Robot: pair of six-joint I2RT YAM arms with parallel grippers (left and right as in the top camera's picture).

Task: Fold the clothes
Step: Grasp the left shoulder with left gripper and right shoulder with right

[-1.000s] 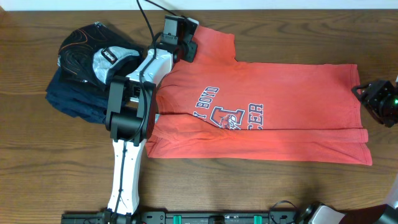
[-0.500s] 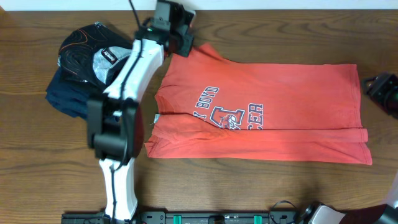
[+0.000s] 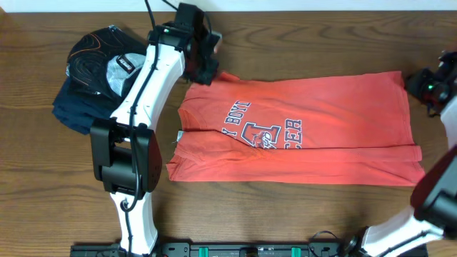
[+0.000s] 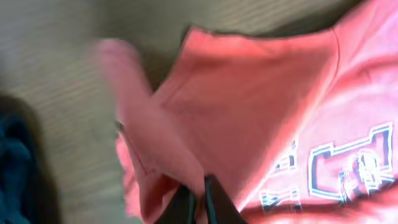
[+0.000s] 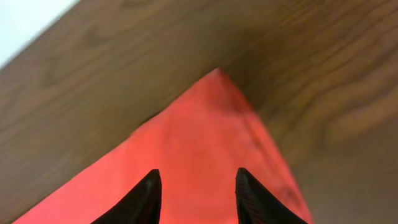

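**Coral T-shirt flat on a dark wood bench, one end pinched up, the other under open jaws**

The bench (image 3: 285, 214) is dark brown wood with a clear grain running across the overhead frame. It reaches back to a white wall (image 3: 321, 4), which shows as a thin pale strip along the top edge. The right wrist view catches the same pale surface (image 5: 25, 25) in its upper left corner, beyond the bench edge. A black rail (image 3: 235, 250) with green parts runs along the bottom of the overhead frame.

The coral-red T-shirt (image 3: 321, 128) lies spread across the centre and right of the bench. Its navy-and-white chest lettering (image 3: 260, 128) faces up, and a long fold line runs near its lower edge. At the upper left sits a pile of dark garments (image 3: 86, 100) with a grey-white patterned piece on top, just clear of the T-shirt.

The left end effector (image 3: 206, 70) is at the T-shirt's upper left end. The left wrist view, though blurred, shows its jaws (image 4: 200, 199) closed on a raised fold of the red cloth (image 4: 249, 106).

The right end effector (image 3: 428, 86) is at the upper right corner of the T-shirt. In its own view the jaws (image 5: 196, 177) stand apart over the pointed corner of the fabric (image 5: 205, 118), with bare wood (image 5: 323, 74) on both sides. Whether the fingertips touch the cloth cannot be told.
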